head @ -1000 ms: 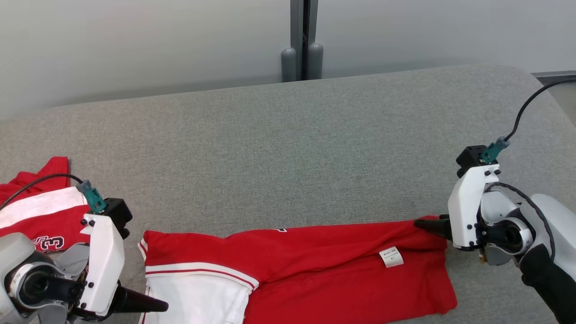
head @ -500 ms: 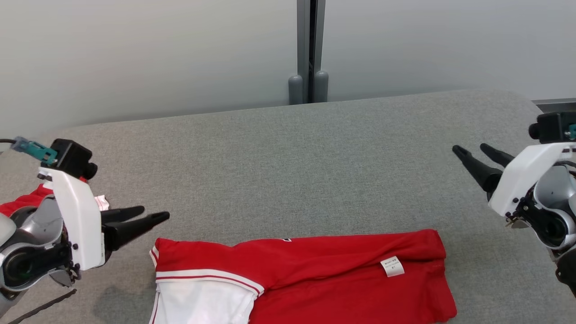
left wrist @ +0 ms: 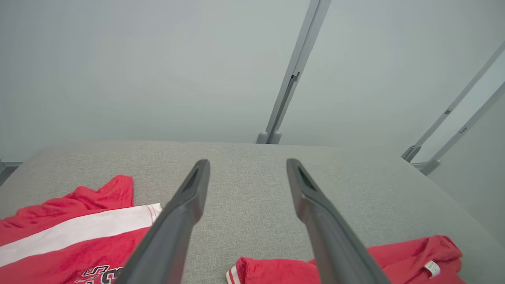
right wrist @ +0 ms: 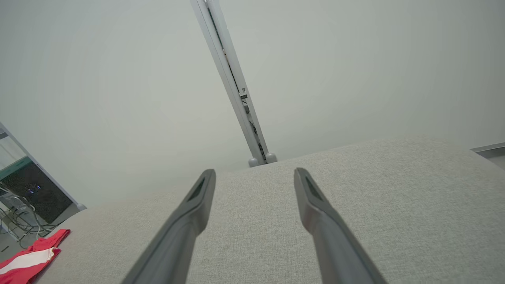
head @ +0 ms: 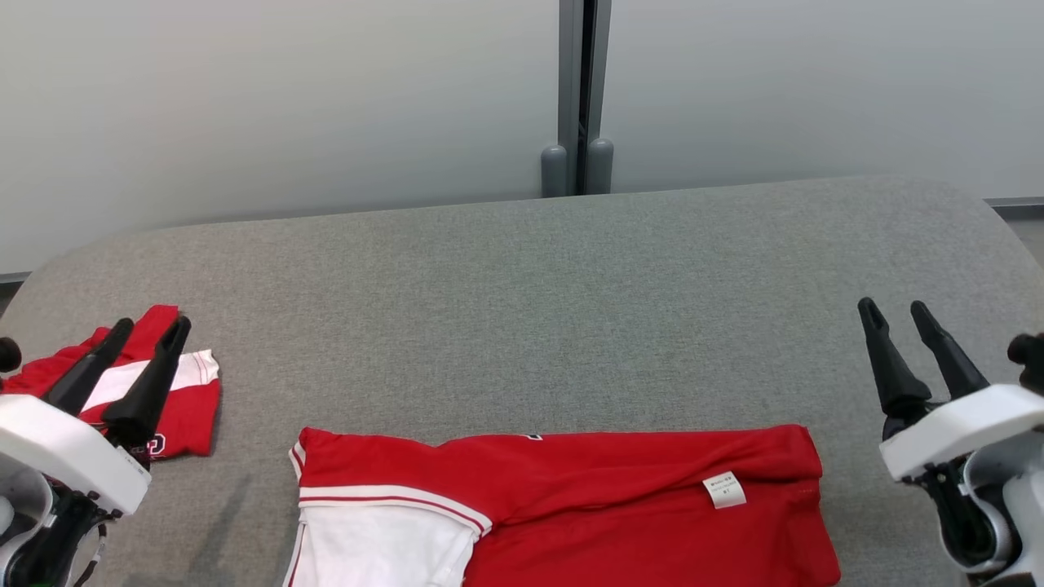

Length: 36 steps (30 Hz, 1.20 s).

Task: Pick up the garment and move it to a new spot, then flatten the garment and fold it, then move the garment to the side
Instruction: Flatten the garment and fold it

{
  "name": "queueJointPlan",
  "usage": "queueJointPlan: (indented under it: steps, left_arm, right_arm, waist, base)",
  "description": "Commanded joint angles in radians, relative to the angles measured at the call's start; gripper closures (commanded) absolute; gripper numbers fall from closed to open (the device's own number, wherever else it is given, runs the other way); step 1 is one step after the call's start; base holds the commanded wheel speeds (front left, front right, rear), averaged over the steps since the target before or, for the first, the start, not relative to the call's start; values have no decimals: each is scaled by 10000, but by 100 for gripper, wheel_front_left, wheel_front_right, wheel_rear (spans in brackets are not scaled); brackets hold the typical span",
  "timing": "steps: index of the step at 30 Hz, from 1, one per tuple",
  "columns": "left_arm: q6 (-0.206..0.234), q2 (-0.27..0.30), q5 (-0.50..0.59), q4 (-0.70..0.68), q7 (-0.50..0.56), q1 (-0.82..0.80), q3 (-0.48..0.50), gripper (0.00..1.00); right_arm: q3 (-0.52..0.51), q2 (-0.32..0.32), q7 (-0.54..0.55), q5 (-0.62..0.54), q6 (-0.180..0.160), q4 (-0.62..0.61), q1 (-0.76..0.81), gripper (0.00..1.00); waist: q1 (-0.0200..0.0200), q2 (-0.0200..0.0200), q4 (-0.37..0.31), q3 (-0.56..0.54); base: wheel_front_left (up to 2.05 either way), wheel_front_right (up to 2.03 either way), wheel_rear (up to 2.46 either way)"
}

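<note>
Now the red-and-white jersey (head: 571,497) is lying folded into a long band along the near side of the grey worktop (head: 522,310), with its care label (head: 724,492) facing up, and neither tool is touching it. The left tool (head: 152,324) is hanging with its fingers spread wide above a second red garment (head: 183,408) at the worktop's left end. The right tool (head: 893,306) is hanging equally wide over bare worktop, off the jersey's right end.

The fold is looking done, so the shift to the side is probably coming next. Pinching only the top layer would be pulling the fold open, and uneven lifting would be skewing it. Dropping low, the left tool would be risking a snag on the other garment. The jersey's near edge is running out of the head view, so I cannot tell whether it is overhanging.
</note>
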Motion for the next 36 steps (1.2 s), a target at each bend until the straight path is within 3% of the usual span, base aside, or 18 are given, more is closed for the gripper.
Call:
queueJointPlan:
  steps: [1,5,7,11,17,23,29,36]
  left_arm:
    - [236,-66,16,-77,-273,252,264,0]
    - [1031,-598,753,-431,-582,1128,1763,0]
    - [1556,-1521,2213,-675,-582,2361,3445,0]
    - [1877,-2938,4170,-928,-588,4111,5445,0]
    - [1294,-4838,6206,-991,-590,5944,7257,0]
    - [433,-6260,7239,-710,-591,6464,7904,0]
    - [-242,-6881,7802,-218,-592,6301,8124,0]
    - [-662,-7100,8084,106,-592,6063,8259,0]
  right_arm:
    - [-210,161,-216,-185,3,-138,285,0]
    - [-841,769,-699,-874,3,-550,1073,0]
    - [-1270,1218,-927,-1270,3,-751,1594,0]
    - [-1646,1743,-991,-1470,3,-925,2106,0]
    - [-1915,2040,-983,-2075,3,-865,2653,0]
    - [-2215,2265,-756,-2375,3,-404,2831,0]
    - [-2357,2413,8,-2474,3,230,2511,0]
    - [-2703,2554,858,-2405,3,1372,1993,0]
  waist:
    - [0,0,45,4]
    - [0,0,191,31]
    - [0,0,277,36]
    - [0,0,284,38]
    - [0,0,305,60]
    - [0,0,399,49]
    - [0,0,397,39]
    - [0,0,465,170]
  base:
    - [0,0,0]
    - [0,0,0]
    - [0,0,0]
    - [0,0,0]
    - [0,0,0]
    - [0,0,0]
    - [0,0,0]
    - [0,0,0]
